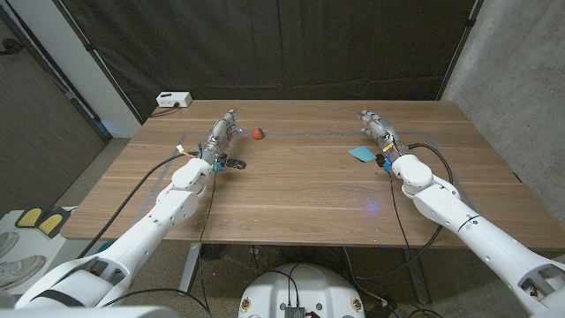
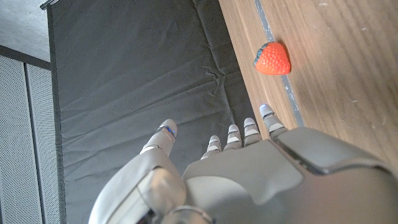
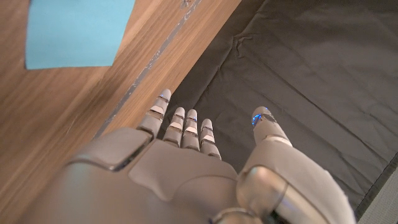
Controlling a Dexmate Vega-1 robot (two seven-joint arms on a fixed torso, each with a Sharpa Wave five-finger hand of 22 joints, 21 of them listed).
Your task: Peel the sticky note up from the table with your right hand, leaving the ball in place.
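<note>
A wooden table (image 1: 300,190) is sitting in front of a dark curtain (image 1: 291,49), seen from above with two robot arms reaching in from the near corners.

The right hand (image 1: 378,129) is hovering or resting near the far right part of the table, fingers pointing toward the far edge. In the right wrist view the same hand (image 3: 186,168) is showing its fingers stretched out straight and slightly apart, the thumb held off to one side, holding nothing.

The sticky note (image 1: 360,154), a blue square, is lying flat on the table just beside the right hand, on the side toward the middle of the table. The hand is not touching it. In the right wrist view the note (image 3: 78,31) is sitting apart from the fingertips, past a grey strip of tape (image 3: 149,68) running along the wood.

The left hand (image 1: 221,137) is sitting near the far left part of the table. In the left wrist view this hand (image 2: 249,174) is also showing straight, spread fingers with nothing in them.

A small red strawberry-shaped toy (image 1: 257,133) is lying near the far edge, just beside the left hand's fingertips and not touching them. It (image 2: 272,58) is resting against the tape line.

A white box (image 1: 173,100) is sitting on the far left corner.
</note>
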